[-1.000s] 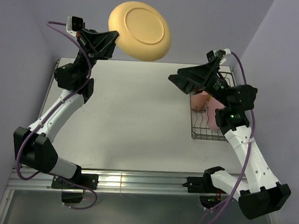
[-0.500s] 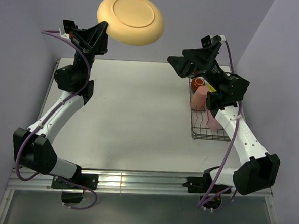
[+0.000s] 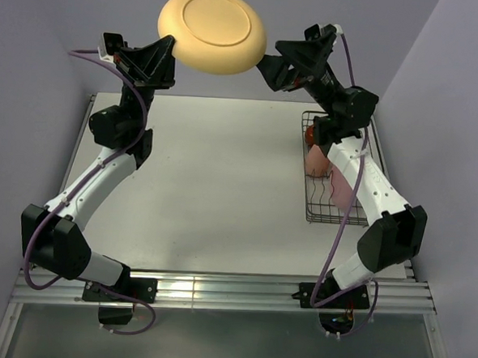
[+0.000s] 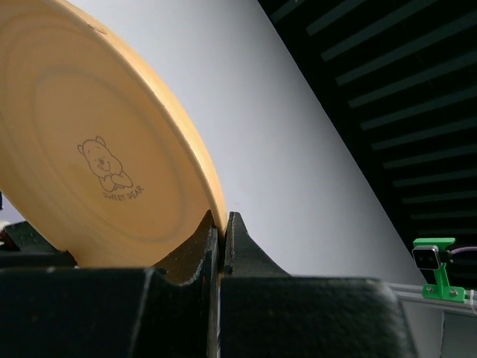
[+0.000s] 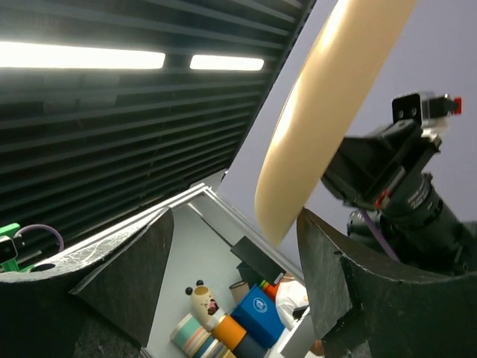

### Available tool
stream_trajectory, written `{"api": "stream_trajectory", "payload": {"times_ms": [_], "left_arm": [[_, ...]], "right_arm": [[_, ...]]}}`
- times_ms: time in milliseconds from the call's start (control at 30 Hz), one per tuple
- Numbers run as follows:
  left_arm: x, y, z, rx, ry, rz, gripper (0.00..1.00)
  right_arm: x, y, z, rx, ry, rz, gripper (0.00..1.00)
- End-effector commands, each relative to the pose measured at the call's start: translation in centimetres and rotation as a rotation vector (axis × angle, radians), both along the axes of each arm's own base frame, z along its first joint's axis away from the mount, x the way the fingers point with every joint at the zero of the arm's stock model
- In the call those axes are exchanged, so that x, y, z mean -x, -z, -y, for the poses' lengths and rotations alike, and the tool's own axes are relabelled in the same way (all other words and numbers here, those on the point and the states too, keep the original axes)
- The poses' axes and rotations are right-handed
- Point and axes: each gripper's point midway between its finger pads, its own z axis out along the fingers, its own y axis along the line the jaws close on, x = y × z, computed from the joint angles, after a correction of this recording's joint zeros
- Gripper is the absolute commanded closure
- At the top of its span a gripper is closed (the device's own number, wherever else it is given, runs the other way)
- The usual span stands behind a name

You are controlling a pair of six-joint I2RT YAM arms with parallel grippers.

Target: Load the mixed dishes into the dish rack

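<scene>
My left gripper [image 3: 175,41] is shut on the rim of the pale orange plate [image 3: 211,30] and holds it high above the table's far edge. In the left wrist view the fingers [image 4: 221,216] pinch the plate [image 4: 97,149], which has a bear print. My right gripper [image 3: 266,67] is raised at the plate's right edge, open. In the right wrist view the plate's edge [image 5: 328,104] sits between its wide-open jaws [image 5: 235,216], near the right finger. The black wire dish rack [image 3: 334,217] at the right holds the salmon tumbler [image 3: 316,159], pink plate [image 3: 344,181] and dark red-brown mug [image 3: 310,135].
The white table [image 3: 215,177] has a metal rail along its near edge [image 3: 216,287]. Purple walls close in at the back and both sides. The right arm's links [image 3: 361,178] hang over the rack. The left gripper's body [image 5: 380,168] shows in the right wrist view.
My right gripper has risen from above the rack and swung left to the plate's right edge. The left gripper has kept hold of the plate, shifting it slightly.
</scene>
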Motion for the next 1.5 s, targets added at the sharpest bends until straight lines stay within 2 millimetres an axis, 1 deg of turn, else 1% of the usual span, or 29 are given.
{"api": "stream_trajectory", "payload": {"times_ms": [0, 167, 267, 300, 333, 400, 433, 467, 500, 533, 567, 633, 667, 733, 767, 800, 833, 900, 933, 967, 1000, 1067, 1167, 1200, 1233, 1267, 1300, 1367, 1467], "left_arm": [[12.7, -3.4, -5.8, 0.226, 0.419, 0.309, 1.0], [12.9, -3.3, -5.2, 0.221, 0.428, 0.297, 1.0], [12.7, -2.7, -4.3, 0.199, 0.441, 0.272, 1.0], [12.5, -2.2, -3.9, 0.186, 0.445, 0.254, 1.0], [12.5, -1.9, -3.6, 0.176, 0.454, 0.245, 1.0], [11.7, -0.5, -2.5, 0.145, 0.478, 0.191, 0.98], [11.6, 0.0, -2.4, 0.135, 0.491, 0.175, 0.65], [11.4, 0.6, -1.9, 0.11, 0.499, 0.151, 0.4], [10.3, 2.1, -1.2, 0.086, 0.5, 0.084, 0.09], [10.7, 2.4, -1.1, 0.068, 0.494, 0.074, 0.01], [10.4, 3.1, -0.7, 0.04, 0.491, 0.044, 0.01], [9.7, 5.2, 0.9, -0.056, 0.488, -0.047, 0.01], [9.3, 6.1, 1.6, -0.102, 0.485, -0.086, 0.01], [8.2, 9.7, 3.9, -0.267, 0.484, -0.241, 0.01], [7.2, 11.8, 4.9, -0.357, 0.478, -0.329, 0.01], [7.6, 13.3, 5.4, -0.453, 0.475, -0.394, 0.01], [5.4, 20.4, 7.0, -0.679, 0.453, -0.648, 0.01], [5.0, 24.6, 6.5, -0.865, 0.368, -0.782, 0.01], [4.3, 27.6, 5.8, -0.999, 0.257, -0.777, 0.01], [4.8, 31.1, 4.8, -1.1, 0.26, -0.917, 0.01], [4.3, 31.6, 4.4, -1.16, 0.227, -0.926, 0.01], [4.1, 34.4, 2.6, -1.349, 0.111, -0.948, 0.01], [2.4, 33.5, 0.5, -1.481, -0.084, -0.897, 0.01], [2.2, 32.6, 0.1, -1.488, -0.122, -0.882, 0.01], [2.1, 32.4, -0.1, -1.493, -0.146, -0.871, 0.01], [2.0, 32.1, -0.1, -1.488, -0.156, -0.863, 0.01], [1.9, 32.0, 0.1, -1.473, -0.155, -0.85, 0.02], [1.9, 32.0, 0.6, -1.44, -0.125, -0.852, 0.03], [2.2, 32.8, 1.4, -1.41, -0.066, -0.85, 0.07]], "right_arm": [[0.5, -2.7, 0.0, -0.061, -0.034, 0.034, 0.27], [0.1, -4.4, -0.8, -0.075, -0.064, 0.057, 0.29], [-0.2, -5.2, -1.2, -0.088, -0.087, 0.068, 0.42], [0.4, -5.9, -1.1, -0.096, -0.092, 0.091, 0.49], [0.5, -6.0, -1.1, -0.089, -0.099, 0.096, 0.69], [0.7, -5.8, -1.2, -0.073, -0.107, 0.102, 1.0], [0.8, -5.6, -1.2, -0.058, -0.098, 0.113, 1.0], [1.6, -5.6, -1.0, -0.036, -0.096, 0.136, 1.0], [1.0, -4.6, -1.2, -0.006, -0.084, 0.106, 1.0], [0.7, -4.1, -0.9, 0.018, -0.042, 0.122, 1.0], [1.8, -4.4, -0.2, 0.034, -0.02, 0.147, 1.0], [0.5, -2.4, 0.4, 0.091, 0.043, 0.112, 1.0], [1.5, -2.6, 1.2, 0.104, 0.069, 0.136, 1.0], [0.6, -0.5, 1.8, 0.189, 0.133, 0.124, 1.0], [1.2, -0.7, 3.2, 0.221, 0.194, 0.148, 1.0], [0.1, 1.2, 3.5, 0.296, 0.209, 0.067, 1.0], [-0.1, 1.9, 4.1, 0.365, 0.292, 0.132, 1.0], [-0.5, 4.0, 6.2, 0.519, 0.379, 0.022, 1.0], [-0.9, 5.0, 7.1, 0.626, 0.484, 0.115, 1.0], [-1.4, 6.3, 8.2, 0.71, 0.539, 0.096, 1.0], [-0.2, 7.8, 8.8, 0.816, 0.536, -0.006, 1.0], [-0.9, 10.7, 11.2, 1.04, 0.681, 0.031, 1.0], [1.5, 14.8, 14.4, 1.273, 0.77, -0.043, 1.0], [1.8, 17.2, 15.1, 1.329, 0.761, -0.1, 1.0], [2.4, 18.1, 15.4, 1.355, 0.769, -0.103, 1.0], [3.5, 18.3, 15.8, 1.364, 0.801, -0.096, 1.0], [3.7, 20.3, 15.8, 1.391, 0.769, -0.126, 1.0], [4.7, 21.5, 16.0, 1.412, 0.763, -0.13, 1.0], [5.7, 25.2, 16.3, 1.477, 0.715, -0.171, 1.0]]}}
